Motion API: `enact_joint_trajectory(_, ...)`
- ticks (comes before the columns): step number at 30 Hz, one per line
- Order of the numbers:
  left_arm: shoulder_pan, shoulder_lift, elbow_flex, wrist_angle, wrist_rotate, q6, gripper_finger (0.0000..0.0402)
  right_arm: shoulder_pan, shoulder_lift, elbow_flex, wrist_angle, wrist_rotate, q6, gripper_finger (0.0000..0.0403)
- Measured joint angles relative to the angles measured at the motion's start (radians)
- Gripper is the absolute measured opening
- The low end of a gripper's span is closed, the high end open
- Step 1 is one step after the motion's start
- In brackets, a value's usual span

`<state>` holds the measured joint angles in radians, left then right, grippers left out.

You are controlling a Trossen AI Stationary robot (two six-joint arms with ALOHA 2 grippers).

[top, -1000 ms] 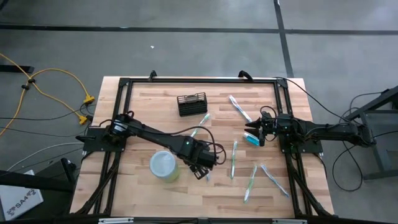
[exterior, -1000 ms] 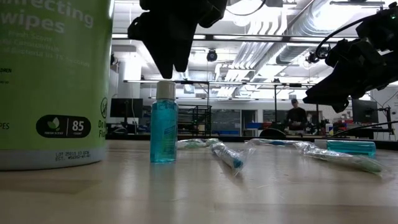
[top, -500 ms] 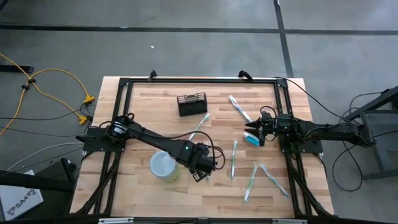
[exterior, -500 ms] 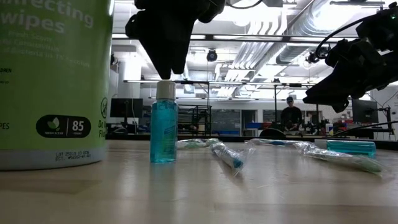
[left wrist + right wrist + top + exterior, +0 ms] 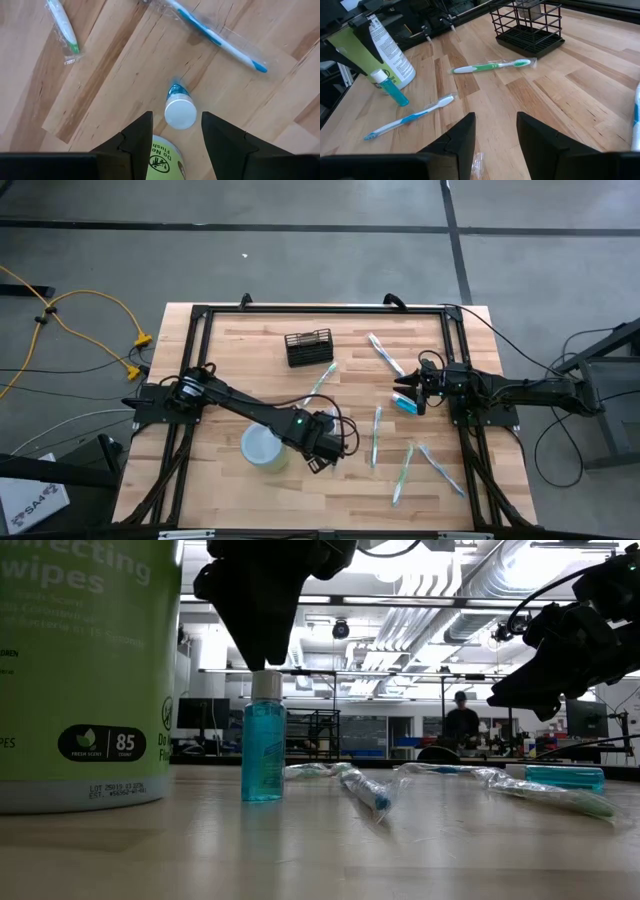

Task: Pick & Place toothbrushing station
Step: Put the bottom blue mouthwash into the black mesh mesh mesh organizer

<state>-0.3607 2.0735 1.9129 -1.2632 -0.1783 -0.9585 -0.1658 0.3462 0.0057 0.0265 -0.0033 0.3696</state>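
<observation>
My left gripper (image 5: pixel 172 131) hangs spread directly above the white cap of a small blue bottle (image 5: pixel 179 107), holding nothing; the green wipes canister (image 5: pixel 262 448) stands just beside it. My right gripper (image 5: pixel 495 134), also spread and empty, waits between the table's middle and its 3 o'clock edge. The toothbrushing station (image 5: pixel 307 347), a black wire holder, sits at about 12 o'clock on the table (image 5: pixel 240 380), well apart from both grippers. Wrapped toothbrushes (image 5: pixel 376 435) lie scattered around 4 o'clock. I judge the task barely begun: the station is untouched, and I cannot tell where it belongs.
</observation>
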Motion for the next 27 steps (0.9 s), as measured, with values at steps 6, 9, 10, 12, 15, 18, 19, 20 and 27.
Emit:
enact_joint_trajectory(6,0.000,0.000,-0.027,0.021,0.006,-0.005,0.0161,0.000,0.000,0.000,0.000,0.000,0.000,0.0135)
enact_joint_trajectory(9,0.000,0.000,-0.038,0.038,0.008,-0.001,0.0161,0.000,0.000,0.000,0.000,0.000,0.000,0.0135)
enact_joint_trajectory(10,0.000,0.000,-0.039,0.042,0.008,0.000,0.0161,0.000,0.000,0.000,0.000,0.000,0.000,0.0135)
enact_joint_trajectory(12,0.002,0.000,-0.041,0.045,0.008,0.000,0.0161,0.000,0.000,0.000,0.000,0.000,0.000,0.0135)
enact_joint_trajectory(15,0.005,0.001,-0.055,0.055,0.011,0.000,0.0161,0.000,0.000,0.000,0.000,0.000,0.000,0.0135)
enact_joint_trajectory(18,0.005,0.001,-0.074,0.082,0.020,0.000,0.0161,0.000,0.000,0.000,0.000,0.000,0.000,0.0135)
enact_joint_trajectory(19,0.005,0.001,-0.082,0.090,0.022,0.000,0.0161,0.000,0.000,0.000,0.000,0.000,0.000,0.0135)
enact_joint_trajectory(20,0.005,0.001,-0.086,0.093,0.024,0.000,0.0161,0.000,0.000,0.000,0.000,0.000,0.000,0.0135)
enact_joint_trajectory(27,0.011,0.002,-0.087,0.102,0.026,0.001,0.0161,0.000,0.000,0.000,0.000,0.000,0.000,0.0135)
